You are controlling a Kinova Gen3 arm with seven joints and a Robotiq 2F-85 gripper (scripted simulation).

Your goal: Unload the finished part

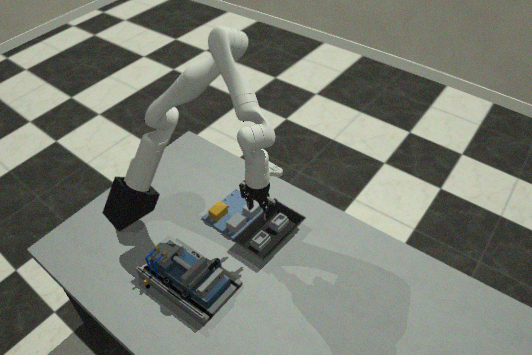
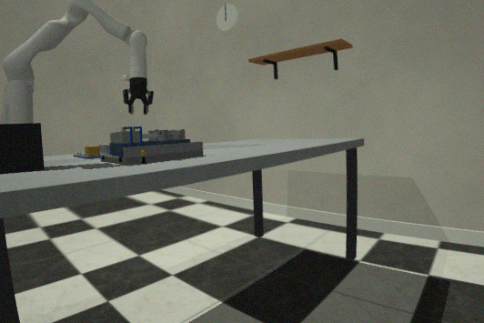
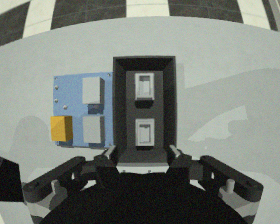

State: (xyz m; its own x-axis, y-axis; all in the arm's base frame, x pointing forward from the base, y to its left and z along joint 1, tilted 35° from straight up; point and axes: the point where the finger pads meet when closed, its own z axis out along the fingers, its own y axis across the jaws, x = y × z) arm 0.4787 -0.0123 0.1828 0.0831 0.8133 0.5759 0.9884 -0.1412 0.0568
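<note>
Two pale grey pocketed blocks, one (image 3: 144,87) beyond the other (image 3: 145,132), lie in line inside the shallow black rectangular outfeed tray (image 3: 169,112) on the long grey table (image 1: 350,289). The white seven-joint arm (image 1: 165,114) holds its black two-finger gripper (image 1: 257,201) in the air well above the near end of the tray, fingers spread apart and gripping nothing. Just beside the tray, on its arm-base side, sits a light blue flat plate (image 3: 69,93) carrying two plain grey blocks (image 3: 91,90) and a small yellow cube (image 1: 218,210). Nearer the table's front edge, apart from the tray, stands the blue-and-grey machine vise (image 1: 192,274), jaws showing no part between them in the top view. On the wall behind the tray hang a brown wooden shelf (image 2: 300,51) and a round clock (image 2: 226,16).
</note>
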